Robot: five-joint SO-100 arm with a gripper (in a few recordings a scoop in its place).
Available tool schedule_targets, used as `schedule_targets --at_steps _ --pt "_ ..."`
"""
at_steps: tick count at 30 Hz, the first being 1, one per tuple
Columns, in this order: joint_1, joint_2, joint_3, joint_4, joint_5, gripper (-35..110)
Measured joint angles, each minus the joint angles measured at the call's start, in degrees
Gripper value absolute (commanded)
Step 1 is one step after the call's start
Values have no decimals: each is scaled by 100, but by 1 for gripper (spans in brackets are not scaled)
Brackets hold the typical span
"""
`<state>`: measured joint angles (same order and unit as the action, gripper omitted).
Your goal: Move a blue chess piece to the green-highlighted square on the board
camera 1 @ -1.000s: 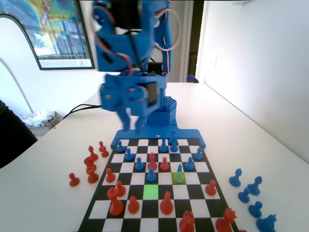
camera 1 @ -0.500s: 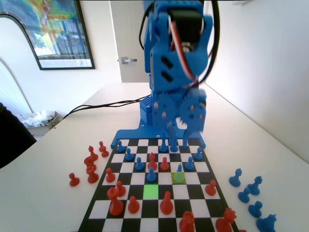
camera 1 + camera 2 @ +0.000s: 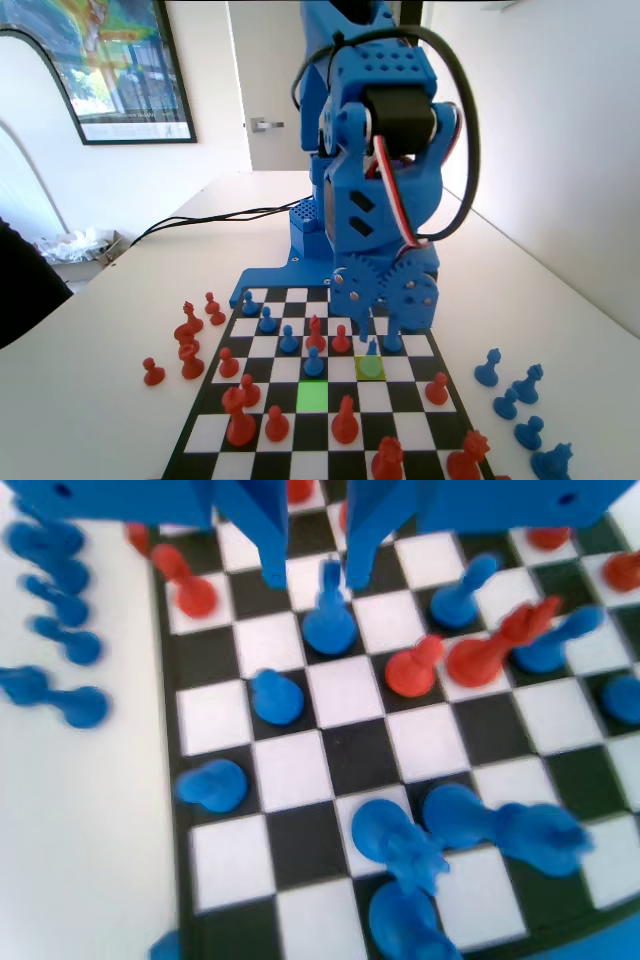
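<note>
1. While it hangs low over the board (image 3: 200, 425), the gripper (image 3: 315, 578) stands slightly open, jaws flanking the blue chess piece (image 3: 329, 615) without grasping.
2. The piece stands on the yellow-green square (image 3: 371, 367), a knight's move from the green-highlighted square (image 3: 312, 396).

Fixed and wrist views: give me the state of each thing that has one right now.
end effector: slightly open, jaws either side of the blue chess piece's tip
blue chess piece: upright on the yellow-green square, not lifted
green-highlighted square: empty
board: flat on the table
</note>
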<state>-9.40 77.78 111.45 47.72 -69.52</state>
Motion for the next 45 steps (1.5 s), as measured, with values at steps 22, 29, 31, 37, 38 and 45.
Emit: schedule_targets --at_steps 22,29,31,37,38,45 --pt "220 -70 18 -62 -220 8" --pt "264 -70 18 149 -325 8" --pt "264 -70 18 44 -316 8" --pt "264 -70 88 -167 -272 8" --pt "255 -70 105 -158 -272 8" --pt "123 -70 299 -378 -272 8"
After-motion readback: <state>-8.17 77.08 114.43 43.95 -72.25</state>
